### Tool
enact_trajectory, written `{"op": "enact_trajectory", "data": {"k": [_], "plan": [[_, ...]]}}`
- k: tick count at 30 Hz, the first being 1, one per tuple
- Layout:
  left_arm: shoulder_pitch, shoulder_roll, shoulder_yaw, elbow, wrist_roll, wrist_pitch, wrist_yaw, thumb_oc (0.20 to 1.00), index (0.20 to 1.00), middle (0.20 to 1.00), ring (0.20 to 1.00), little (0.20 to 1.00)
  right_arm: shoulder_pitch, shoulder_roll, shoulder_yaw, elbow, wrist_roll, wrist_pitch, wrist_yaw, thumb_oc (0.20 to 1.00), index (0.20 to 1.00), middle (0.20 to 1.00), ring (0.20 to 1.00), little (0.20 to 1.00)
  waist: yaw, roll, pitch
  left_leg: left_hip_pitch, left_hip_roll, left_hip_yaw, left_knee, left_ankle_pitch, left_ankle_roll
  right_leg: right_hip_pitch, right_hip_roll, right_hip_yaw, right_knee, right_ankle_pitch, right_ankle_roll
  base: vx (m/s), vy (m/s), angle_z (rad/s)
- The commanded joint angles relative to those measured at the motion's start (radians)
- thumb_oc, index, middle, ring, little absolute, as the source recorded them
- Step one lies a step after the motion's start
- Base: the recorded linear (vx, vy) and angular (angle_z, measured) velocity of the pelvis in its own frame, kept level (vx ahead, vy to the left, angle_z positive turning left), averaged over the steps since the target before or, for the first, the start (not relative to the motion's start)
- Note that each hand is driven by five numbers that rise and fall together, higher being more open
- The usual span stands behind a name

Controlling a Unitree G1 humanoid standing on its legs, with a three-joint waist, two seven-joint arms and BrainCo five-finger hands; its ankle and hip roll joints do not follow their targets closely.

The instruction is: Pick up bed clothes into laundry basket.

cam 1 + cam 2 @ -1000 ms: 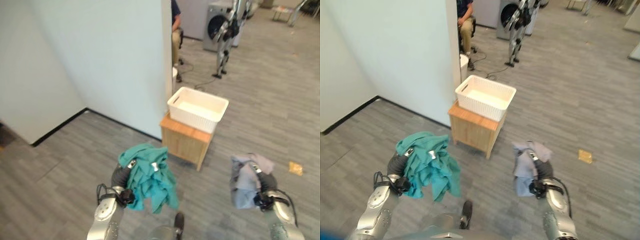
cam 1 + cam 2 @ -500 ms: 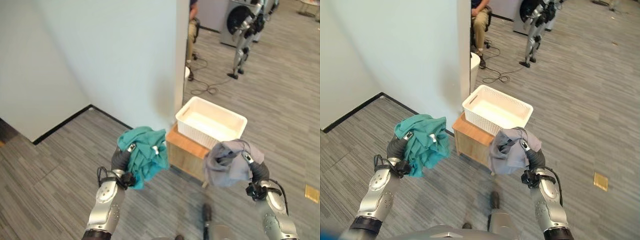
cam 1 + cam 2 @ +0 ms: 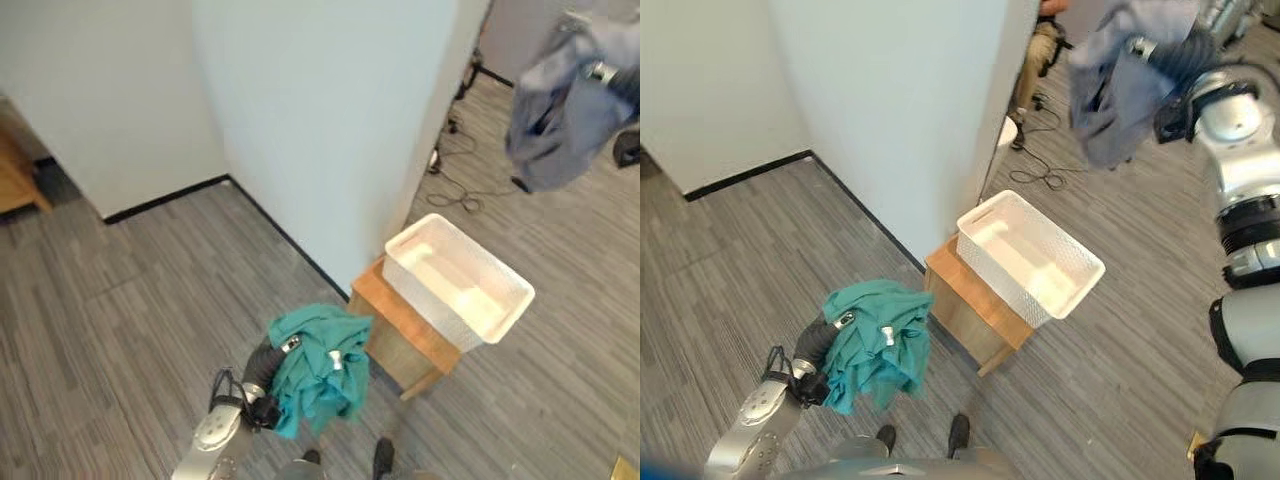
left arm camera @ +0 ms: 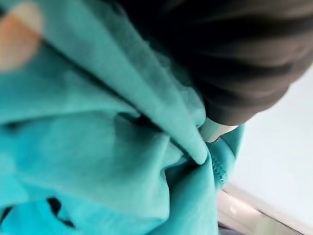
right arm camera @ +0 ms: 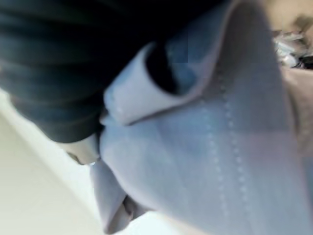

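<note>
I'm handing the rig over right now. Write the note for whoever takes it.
Left hand: low, shut on the teal garment, beside the wooden stand.
Right hand: raised high, shut on the grey garment, which hangs up and away from the white basket.
Done: both garments picked up.
Left: the basket on the stand holds no clothes; put both garments in it, then let go.

the fingers of the left hand (image 3: 828, 333) are buried in the bunched teal cotton garment (image 3: 877, 343), so the grasp itself cannot be made out. the fingers of the right hand (image 3: 1180, 52) are likewise covered by the limp grey-blue fabric garment (image 3: 1118, 75), whose top is cut off by the picture's edge. a seated person (image 3: 1044, 38) is mostly hidden behind the white partition wall (image 3: 910, 110).
</note>
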Motion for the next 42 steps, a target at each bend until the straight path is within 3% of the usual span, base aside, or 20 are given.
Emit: {"op": "enact_trajectory", "data": {"k": [1,7,17,26,27,28,34,37,42], "plan": [[-0.022,0.037,0.017,-0.108,-0.042,-0.056,0.0,0.2,0.2,0.2,0.2,0.2,0.014,-0.016,0.013,0.058,-0.064,0.0,-0.058,0.2,0.2,0.2,0.2,0.2,0.014,0.013,0.008,-0.017,0.011,-0.027,-0.066,0.076,0.008,0.018,0.005,-0.029,0.042,-0.045,0.039,-0.04,-0.014,0.13],[-0.04,0.054,0.021,-0.113,-0.047,-0.06,0.027,0.2,0.2,0.2,0.2,0.2,-0.08,0.086,0.004,0.355,-0.163,0.042,-0.137,0.2,0.2,0.2,0.2,0.2,0.049,0.039,0.069,-0.087,0.0,-0.048,-0.051,0.093,0.009,-0.036,0.009,-0.041,0.044,-0.036,0.033,-0.07,-0.007,0.13],[-0.091,0.06,0.0,-0.109,-0.034,-0.07,0.068,0.2,0.2,0.2,0.2,0.2,-0.1,0.122,-0.014,0.442,-0.243,0.065,-0.191,0.2,0.2,0.2,0.2,0.2,0.078,0.097,0.149,-0.209,-0.022,-0.067,-0.028,0.121,0.01,-0.142,0.001,-0.056,0.048,-0.017,0.026,-0.07,0.017,0.08],[-0.125,0.039,-0.021,-0.107,-0.029,-0.074,0.098,0.2,0.2,0.2,0.2,0.2,-0.025,0.162,-0.039,0.458,-0.275,0.083,-0.186,0.2,0.2,0.2,0.2,0.2,0.073,0.136,0.209,-0.271,-0.027,-0.048,-0.013,0.128,0.011,-0.204,-0.002,-0.036,0.054,-0.009,0.024,-0.03,0.026,-0.03],[-0.128,0.037,-0.021,-0.102,-0.026,-0.073,0.097,0.2,0.2,0.2,0.2,0.2,-0.008,0.163,-0.046,0.467,-0.279,0.089,-0.176,0.335,0.335,0.335,0.335,0.335,0.073,0.14,0.214,-0.27,-0.028,-0.044,-0.015,0.128,0.012,-0.205,-0.003,-0.034,0.053,-0.008,0.024,0.01,0.028,-0.04],[-0.134,0.033,-0.02,-0.096,-0.021,-0.071,0.095,0.2,0.2,0.2,0.2,0.2,0.031,0.154,-0.059,0.48,-0.285,0.103,-0.146,1.0,1.0,1.0,1.0,1.0,0.071,0.148,0.219,-0.271,-0.029,-0.041,-0.015,0.127,0.011,-0.208,-0.004,-0.032,0.053,-0.008,0.024,0.0,0.022,-0.04],[-0.174,0.046,0.02,-0.088,-0.004,-0.079,0.099,0.2,0.2,0.2,0.2,0.2,0.042,0.095,-0.049,0.52,-0.369,0.143,-0.13,1.0,1.0,1.0,1.0,1.0,0.037,0.175,0.195,-0.236,-0.027,-0.011,-0.042,0.122,0.006,-0.197,-0.007,-0.01,0.048,-0.017,0.026,0.05,0.069,-0.13],[-0.194,0.053,0.027,-0.086,-0.001,-0.083,0.1,0.2,0.2,0.2,0.2,0.2,0.039,0.084,-0.035,0.508,-0.386,0.141,-0.127,1.0,1.0,1.0,1.0,1.0,0.025,0.176,0.188,-0.226,-0.024,-0.004,-0.047,0.121,0.006,-0.191,-0.007,-0.006,0.046,-0.017,0.026,0.03,0.029,-0.13],[-0.315,0.14,0.064,-0.114,0.029,-0.117,0.115,0.2,0.2,0.2,0.2,0.2,0.06,0.086,0.027,0.381,-0.409,0.115,-0.105,1.0,1.0,1.0,1.0,1.0,-0.025,0.166,0.163,-0.192,-0.017,0.025,-0.061,0.113,0.0,-0.175,0.0,0.02,0.041,-0.021,0.026,0.03,0.03,-0.14]]}}
